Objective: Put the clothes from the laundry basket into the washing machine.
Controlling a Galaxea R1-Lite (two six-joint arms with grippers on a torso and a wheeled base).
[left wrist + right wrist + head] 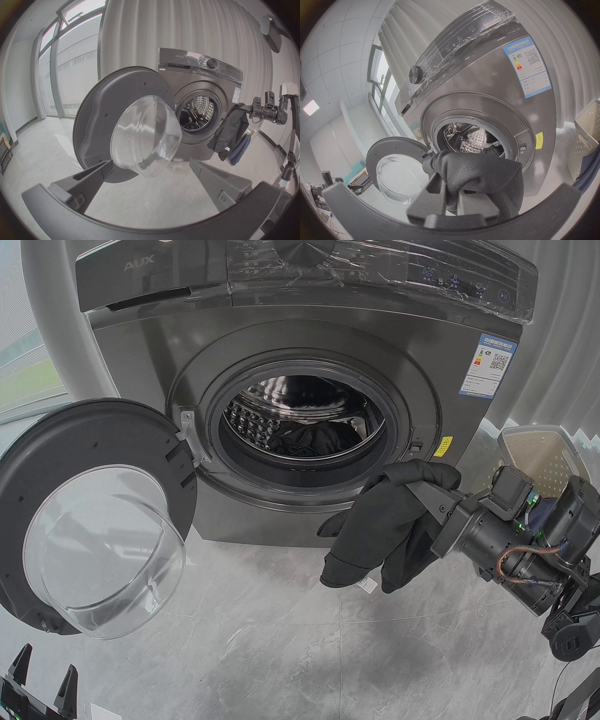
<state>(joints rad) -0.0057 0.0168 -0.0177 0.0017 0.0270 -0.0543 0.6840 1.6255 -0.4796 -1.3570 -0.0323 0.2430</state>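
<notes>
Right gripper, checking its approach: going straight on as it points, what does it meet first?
Probably the lower door rim of the washing machine, the held black garment touching first; depth unclear.

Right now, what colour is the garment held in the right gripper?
Black. The garment shows best in the head view.

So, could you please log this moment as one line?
right hand: shut on black garment, in front of washing machine | left hand: open, low | door: open | drum: dark clothing inside
</notes>
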